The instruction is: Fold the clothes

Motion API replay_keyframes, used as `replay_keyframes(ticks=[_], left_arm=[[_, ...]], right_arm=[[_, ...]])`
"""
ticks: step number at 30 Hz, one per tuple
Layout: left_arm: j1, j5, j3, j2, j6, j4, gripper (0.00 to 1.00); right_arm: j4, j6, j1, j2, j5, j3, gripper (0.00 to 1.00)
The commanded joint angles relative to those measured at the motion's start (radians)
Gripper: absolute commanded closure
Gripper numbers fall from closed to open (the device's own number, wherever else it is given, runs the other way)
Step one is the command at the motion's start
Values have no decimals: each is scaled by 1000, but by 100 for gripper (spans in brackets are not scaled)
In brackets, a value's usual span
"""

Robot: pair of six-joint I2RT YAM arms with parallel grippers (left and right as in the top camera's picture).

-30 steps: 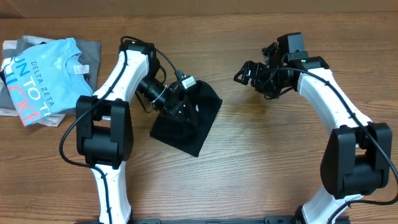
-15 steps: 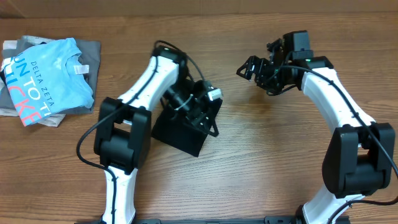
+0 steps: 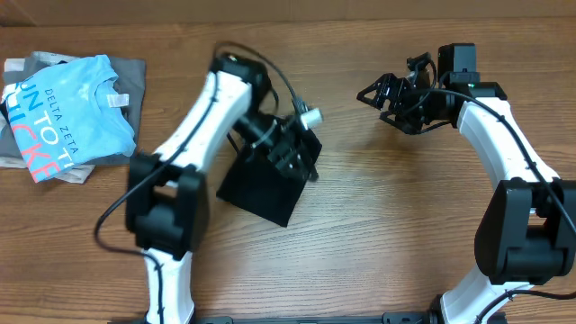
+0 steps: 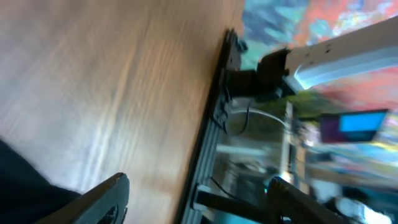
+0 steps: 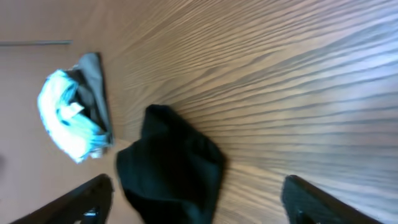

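Clothes: we see the plain black soft-fabric T-shirt (image 3: 261,191) folded into a compact rectangle, left of centre on the brown wood-grain table (image 3: 387,225).
Left pincer: the left gripper (image 3: 304,162) hangs over the shirt's far right edge, jaws apart, holding nothing.
Right pincer: the right gripper (image 3: 372,93) is at the far right, well apart from the shirt, jaws spread and empty.
Far left: we see a light-blue printed T-shirt (image 3: 58,112) lying on a grey folded shirt (image 3: 135,74).

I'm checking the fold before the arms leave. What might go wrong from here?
The open left gripper hangs high over the black shirt's edge; if it dips, a finger may snag the top layer and undo the fold. In the right wrist view the shirt's outline looks lumpy, so the fold may slump open.
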State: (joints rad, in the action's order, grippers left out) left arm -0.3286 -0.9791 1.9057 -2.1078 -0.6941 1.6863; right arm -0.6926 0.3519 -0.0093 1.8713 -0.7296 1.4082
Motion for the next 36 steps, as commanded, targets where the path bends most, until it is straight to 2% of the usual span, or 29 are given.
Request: replay_keyframes(ticks=[1, 6, 10, 14, 21, 36], left_arm=[[106, 43, 134, 124, 150, 4, 22], [284, 289, 205, 168, 393, -43, 21], [388, 380, 203, 159, 462, -43, 18], [442, 452, 202, 144, 522, -46, 14], [445, 526, 198, 133, 546, -50, 12], [433, 526, 197, 133, 546, -51, 12]], right_arm=[[-5, -15, 15, -5, -77, 20, 17], [-16, -39, 84, -8, -51, 20, 19], [-66, -40, 206, -14, 162, 33, 19], [-87, 2, 339, -14, 370, 47, 13], [-12, 106, 477, -14, 464, 47, 13], [31, 148, 493, -12, 647, 46, 14]])
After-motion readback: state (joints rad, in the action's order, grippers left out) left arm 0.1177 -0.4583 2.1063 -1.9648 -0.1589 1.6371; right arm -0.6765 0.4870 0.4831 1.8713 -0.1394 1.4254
